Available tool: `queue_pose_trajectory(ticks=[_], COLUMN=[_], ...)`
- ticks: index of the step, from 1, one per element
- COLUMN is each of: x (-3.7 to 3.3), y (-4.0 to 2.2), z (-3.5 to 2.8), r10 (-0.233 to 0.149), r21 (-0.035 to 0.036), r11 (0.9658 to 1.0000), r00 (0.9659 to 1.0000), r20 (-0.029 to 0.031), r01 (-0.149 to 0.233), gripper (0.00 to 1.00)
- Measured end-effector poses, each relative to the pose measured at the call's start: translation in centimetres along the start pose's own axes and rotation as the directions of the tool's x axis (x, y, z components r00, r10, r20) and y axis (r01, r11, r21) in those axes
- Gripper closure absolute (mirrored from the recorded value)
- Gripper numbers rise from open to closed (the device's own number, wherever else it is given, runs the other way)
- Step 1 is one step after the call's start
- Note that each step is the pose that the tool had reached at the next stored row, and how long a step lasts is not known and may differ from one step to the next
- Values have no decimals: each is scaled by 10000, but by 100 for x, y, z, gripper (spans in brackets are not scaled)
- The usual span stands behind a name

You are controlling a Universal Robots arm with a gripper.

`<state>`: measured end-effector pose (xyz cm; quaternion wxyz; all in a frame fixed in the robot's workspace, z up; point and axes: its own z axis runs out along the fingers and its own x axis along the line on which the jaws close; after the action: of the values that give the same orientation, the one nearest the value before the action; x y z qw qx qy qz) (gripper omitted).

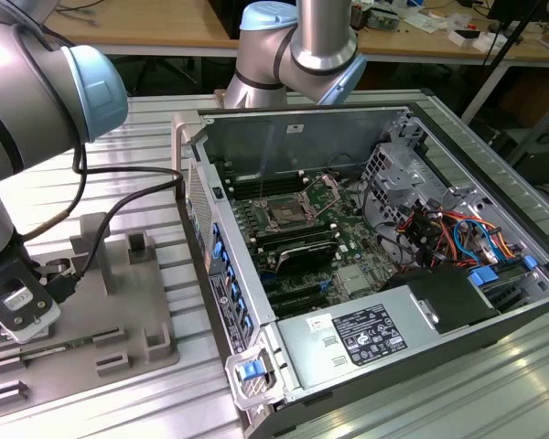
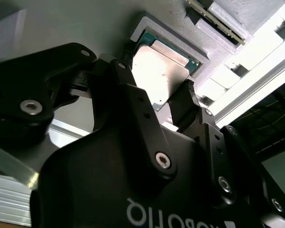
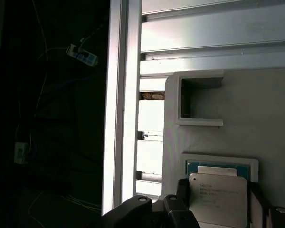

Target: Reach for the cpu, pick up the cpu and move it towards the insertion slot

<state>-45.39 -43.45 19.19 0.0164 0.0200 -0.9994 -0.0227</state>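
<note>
The claw (image 2: 157, 72) hangs low over the grey plastic fixture (image 3: 256, 118) at the exterior view's left, on the ribbed aluminium tabletop (image 1: 156, 137). In both wrist views its black fingers (image 2: 187, 97) are drawn in to a narrow gap and stand on two opposite sides of the cpu (image 3: 218, 202), a small flat square chip with a silvery metal face and a thin greenish rim. As far as I can judge the pads are touching those edges, so I'd call it gripped. The cpu sits level in its shallow square recess in the fixture, with the recess rim showing around it, so it doesn't look lifted.

The cpu lies directly under the claw, centred between the fingers. The insertion slot (image 1: 285, 216), a square socket with a shiny metal frame and a dark centre, lies well apart. It is off to the exterior view's right, on the board inside the open grey metal computer case (image 1: 284, 137), beyond the case's near side wall.
</note>
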Motion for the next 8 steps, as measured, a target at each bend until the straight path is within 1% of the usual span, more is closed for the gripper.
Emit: queue_pose_trajectory(ticks=[1,3,5,8], x=[1,2,4,4], y=[2,4,6,7], z=[-35,-73,-128,-136], r10=[0,0,0,0], r21=[-1,0,0,-1], r11=[10000,10000,10000,10000], r00=[10000,10000,10000,10000], r20=[0,0,0,2], r01=[0,0,0,0], gripper=[45,45,45,45])
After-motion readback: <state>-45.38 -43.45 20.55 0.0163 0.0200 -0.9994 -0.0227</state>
